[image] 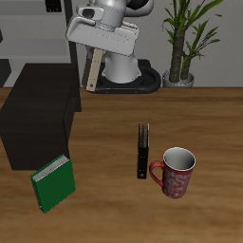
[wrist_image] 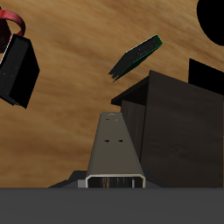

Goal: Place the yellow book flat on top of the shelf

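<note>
My gripper [image: 96, 55] is shut on the yellow book [image: 93, 72], a thin tan book that hangs nearly upright from the fingers, high above the table. It is beside the back corner of the shelf [image: 38, 119], a low black block, and clear of its flat top. In the wrist view the yellow book [wrist_image: 114, 150] shows edge-on, stretching away from the camera. The shelf [wrist_image: 175, 122] lies beside and below it.
A green book [image: 52, 182] stands in front of the shelf, seen also in the wrist view [wrist_image: 136, 57]. A thin black book [image: 142, 150] stands beside a red mug [image: 176, 172] mid-table. A potted plant [image: 185, 38] stands by the robot base.
</note>
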{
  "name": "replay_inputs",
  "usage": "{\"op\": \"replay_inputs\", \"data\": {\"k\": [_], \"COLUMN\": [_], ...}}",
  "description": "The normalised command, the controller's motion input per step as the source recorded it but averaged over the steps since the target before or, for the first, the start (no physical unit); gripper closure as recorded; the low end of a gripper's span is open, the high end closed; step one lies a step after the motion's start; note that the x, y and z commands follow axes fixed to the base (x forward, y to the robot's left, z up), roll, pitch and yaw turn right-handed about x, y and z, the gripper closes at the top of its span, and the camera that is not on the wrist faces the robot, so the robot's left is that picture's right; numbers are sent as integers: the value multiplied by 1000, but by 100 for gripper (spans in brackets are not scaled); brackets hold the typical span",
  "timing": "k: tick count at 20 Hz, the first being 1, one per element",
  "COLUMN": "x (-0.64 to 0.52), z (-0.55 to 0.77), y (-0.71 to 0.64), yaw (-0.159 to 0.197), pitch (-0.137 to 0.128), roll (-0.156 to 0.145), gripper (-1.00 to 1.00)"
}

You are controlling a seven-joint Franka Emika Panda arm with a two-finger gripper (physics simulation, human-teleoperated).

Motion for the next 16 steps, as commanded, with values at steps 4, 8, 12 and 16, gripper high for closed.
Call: {"op": "replay_inputs", "data": {"k": [4,8,12,16], "x": [113,43,86,159], "z": [605,547,363,-2], "y": [-558,-577,-566,-386], "yaw": [-3,10,13,41], "pitch": [-107,-104,-67,-18], "roll": [-135,-118,-115,-73], "gripper": [100,100,100,100]}}
